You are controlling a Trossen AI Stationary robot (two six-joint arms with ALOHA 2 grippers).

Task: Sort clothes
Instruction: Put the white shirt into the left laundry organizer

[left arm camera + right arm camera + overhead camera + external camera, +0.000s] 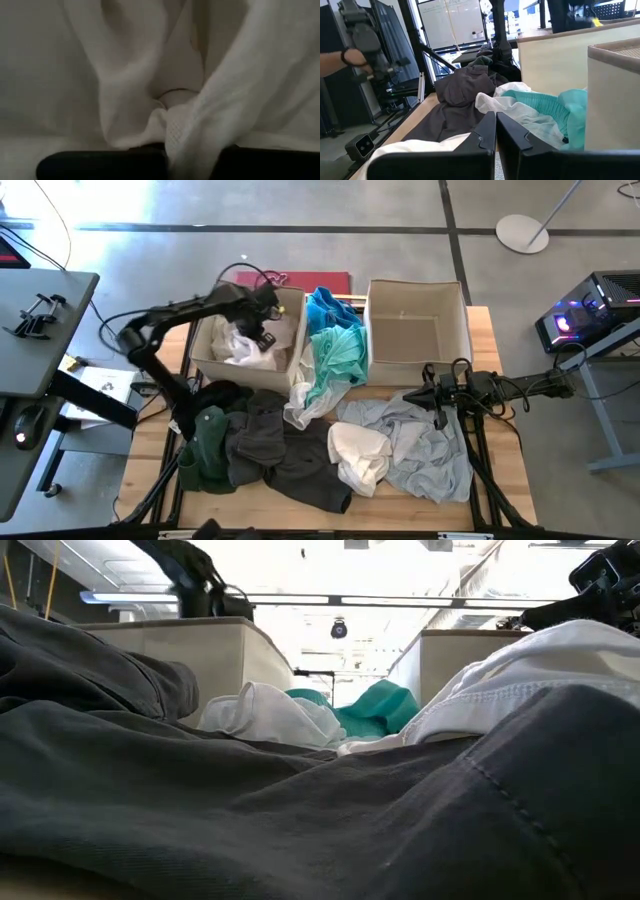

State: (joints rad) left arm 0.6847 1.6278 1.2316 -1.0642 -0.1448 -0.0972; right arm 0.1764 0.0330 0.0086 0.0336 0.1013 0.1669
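Looking down from the high view, we log the clothes spread over the table (150, 465): a pale grey garment (425, 445) under the right gripper (438, 406), a charcoal one (275, 450), a dark green one (208, 448), a teal one (335, 360) draped between the two beige bins, a cream piece (355, 452). The left gripper (262, 332) sits inside the left bin (200, 345), above a white garment (245, 345). The left wrist view adds what overhead cannot: white cloth (190, 125) pinched between that arm's dark fingers (100, 162). The right wrist view shows its fingers (485, 135) pressed together on nothing, cloth lying just beyond them, and a person's hand (347, 57) off the table. The right bin (420, 330) appears bare inside.
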